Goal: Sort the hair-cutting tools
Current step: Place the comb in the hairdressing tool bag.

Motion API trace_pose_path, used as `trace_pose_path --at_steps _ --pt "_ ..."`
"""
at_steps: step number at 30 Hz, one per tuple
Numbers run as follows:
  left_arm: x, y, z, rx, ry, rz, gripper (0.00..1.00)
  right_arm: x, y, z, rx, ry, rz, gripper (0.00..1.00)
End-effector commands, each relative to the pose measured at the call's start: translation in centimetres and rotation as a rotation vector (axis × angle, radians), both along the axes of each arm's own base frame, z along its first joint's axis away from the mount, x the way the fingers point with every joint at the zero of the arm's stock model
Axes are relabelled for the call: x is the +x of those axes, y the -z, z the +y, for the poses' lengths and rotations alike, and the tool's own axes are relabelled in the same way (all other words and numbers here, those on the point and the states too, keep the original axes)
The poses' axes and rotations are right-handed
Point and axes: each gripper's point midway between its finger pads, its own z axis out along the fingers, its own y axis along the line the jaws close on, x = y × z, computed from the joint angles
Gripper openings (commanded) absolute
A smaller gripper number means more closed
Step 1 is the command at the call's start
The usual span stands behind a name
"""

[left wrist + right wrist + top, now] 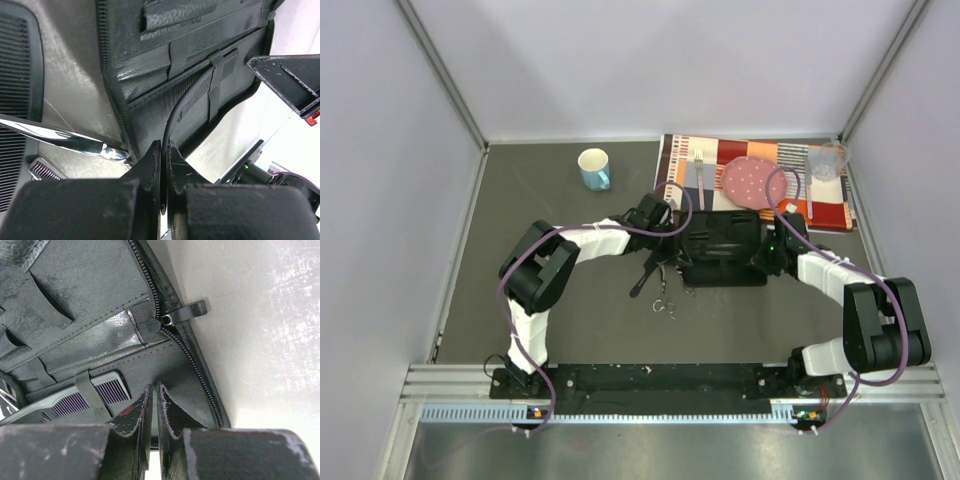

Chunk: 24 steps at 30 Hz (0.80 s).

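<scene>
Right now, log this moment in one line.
left end effector: shut on flat black comb | right end effector: shut, at open black zip case | silver metal scissors: on grey table

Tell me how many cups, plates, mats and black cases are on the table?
Cups: 2, a blue mug and a clear cup
Plates: 1, the pink plate
Mats: 1, the colourful mat
Black cases: 1, the open case
Total: 5
</scene>
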Motion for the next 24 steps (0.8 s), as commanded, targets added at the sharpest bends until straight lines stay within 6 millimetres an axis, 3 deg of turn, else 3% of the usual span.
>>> trace_pose_path --at_steps 1,8,12,15,16,18,19,24 --pt "0.1 0.7 1.2 0.137 0.037 -0.045 0.0 -1.9 2.2 -0.1 -0.037 -0.037 0.096 0.08" --pt "-0.1 1.5 0.5 0.128 0.04 -0.01 0.0 -1.5 1.3 -0.3 -0.051 -0.049 0.075 0.12" --pt "0.0 2.4 0.9 0.156 0.024 -0.004 0.0 -0.4 -1.8 -0.5 -0.07 -0.071 -0.024 0.2" --pt "0.1 2.7 1.0 0.166 0.02 -0.002 0.0 0.0 -5.0 -1.7 -0.134 -0.05 -0.107 0.34" --pt "0.1 2.8 1.0 0.169 0.02 -0.005 0.0 0.0 -5.5 -2.5 -0.179 -0.042 -0.12 0.44" --pt "0.2 2.9 1.0 0.176 0.019 -0.004 0.0 0.3 -6.7 -3.3 -0.224 -0.035 -0.146 0.52" --pt "0.2 3.0 1.0 0.176 0.022 -0.002 0.0 0.1 -6.6 -3.9 -0.263 -0.041 -0.135 0.57" --pt "0.0 3.7 0.8 0.175 0.029 0.018 0.0 -0.3 -4.2 -3.5 -0.262 -0.082 -0.045 0.59"
